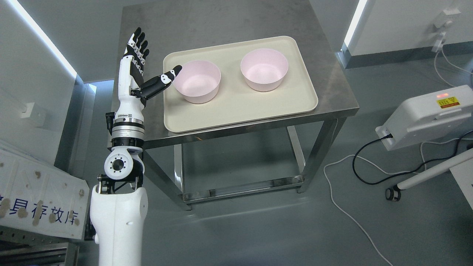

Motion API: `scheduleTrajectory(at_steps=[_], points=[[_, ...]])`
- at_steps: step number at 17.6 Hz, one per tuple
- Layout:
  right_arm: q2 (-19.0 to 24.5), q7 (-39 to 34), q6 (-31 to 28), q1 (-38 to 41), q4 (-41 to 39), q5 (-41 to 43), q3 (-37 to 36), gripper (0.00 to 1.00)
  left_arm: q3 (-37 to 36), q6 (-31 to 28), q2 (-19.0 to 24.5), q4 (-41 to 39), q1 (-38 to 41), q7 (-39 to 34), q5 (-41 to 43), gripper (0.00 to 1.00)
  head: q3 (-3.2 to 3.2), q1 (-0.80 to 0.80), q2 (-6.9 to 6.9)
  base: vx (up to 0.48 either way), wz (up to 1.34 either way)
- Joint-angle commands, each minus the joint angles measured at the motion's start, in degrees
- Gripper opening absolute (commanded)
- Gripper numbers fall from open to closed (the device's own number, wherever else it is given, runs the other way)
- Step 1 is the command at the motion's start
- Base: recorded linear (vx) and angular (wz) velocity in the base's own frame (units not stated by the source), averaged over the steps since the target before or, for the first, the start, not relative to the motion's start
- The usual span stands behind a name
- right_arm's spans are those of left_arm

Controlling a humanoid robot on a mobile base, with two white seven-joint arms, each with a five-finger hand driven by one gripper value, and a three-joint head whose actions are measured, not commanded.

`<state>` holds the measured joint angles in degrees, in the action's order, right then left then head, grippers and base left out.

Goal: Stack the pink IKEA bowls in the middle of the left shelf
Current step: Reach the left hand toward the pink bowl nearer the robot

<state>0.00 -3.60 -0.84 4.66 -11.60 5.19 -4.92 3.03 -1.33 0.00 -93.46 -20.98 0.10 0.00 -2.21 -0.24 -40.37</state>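
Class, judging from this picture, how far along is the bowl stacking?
Nothing is stacked yet: both pink bowls, left and right, sit apart on the tray. In hand: the left hand is open beside the left bowl, thumb near its rim. Grasping and stacking remain.

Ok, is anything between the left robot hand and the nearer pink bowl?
Nothing visible. The left robot hand is open beside the left bowl, thumb tip at its rim, with only bare tray around.

The single head view looks steeply down from above onto a steel table (236, 22) and the beige tray (240, 107) on it, with grey floor beyond. The left arm (123, 147) enters at lower left (no second view to compare).
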Motion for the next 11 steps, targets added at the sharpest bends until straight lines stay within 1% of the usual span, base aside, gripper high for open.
scheduleTrajectory(at_steps=[1, 5, 6, 8, 9, 10, 11], points=[[-1.0, 0.08, -0.04, 0.0, 0.0, 0.0, 0.0, 1.0, 0.4, 0.01, 1.0, -0.4, -0.2, -0.01, -0.35, 1.0, 0.0, 0.0, 0.0, 0.031, -0.01], [-1.0, 0.08, -0.04, 0.0, 0.0, 0.0, 0.0, 1.0, 0.49, 0.1, 1.0, -0.32, -1.16, 0.69, -0.35, 1.0, 0.0, 0.0, 0.0, 0.018, 0.0], [-1.0, 0.17, -0.04, 0.0, 0.0, 0.0, 0.0, 1.0, 0.14, -0.25, 1.65, -0.05, -2.38, 4.26, -0.35, 1.0, 0.0, 0.0, 0.0, 0.0, 0.0], [-1.0, 0.08, -0.04, 0.0, 0.0, 0.0, 0.0, 1.0, -0.39, -2.09, 6.92, 1.0, -5.72, 14.7, -0.27, 0.99, 0.0, 0.0, 0.0, 0.0, 0.0], [-1.0, 0.17, -0.04, 0.0, 0.0, 0.0, 0.0, 1.0, -0.48, -4.36, 8.34, 2.22, -7.47, 18.67, -0.27, 0.99, 0.0, 0.0, 0.0, 0.0, 0.0], [-1.0, 0.17, -0.04, 0.0, 0.0, 0.0, 0.0, 1.0, -0.65, -6.65, 9.48, 3.63, -8.8, 21.32, 0.0, 0.98, 0.0, 0.0, 0.0, 0.0, 0.0], [-1.0, 0.08, -0.04, 0.0, 0.0, 0.0, 0.0, 1.0, -0.83, -7.98, 10.45, 4.08, -9.07, 22.48, 0.09, 0.98, 0.0, 0.0, 0.0, 0.004, -0.02]])
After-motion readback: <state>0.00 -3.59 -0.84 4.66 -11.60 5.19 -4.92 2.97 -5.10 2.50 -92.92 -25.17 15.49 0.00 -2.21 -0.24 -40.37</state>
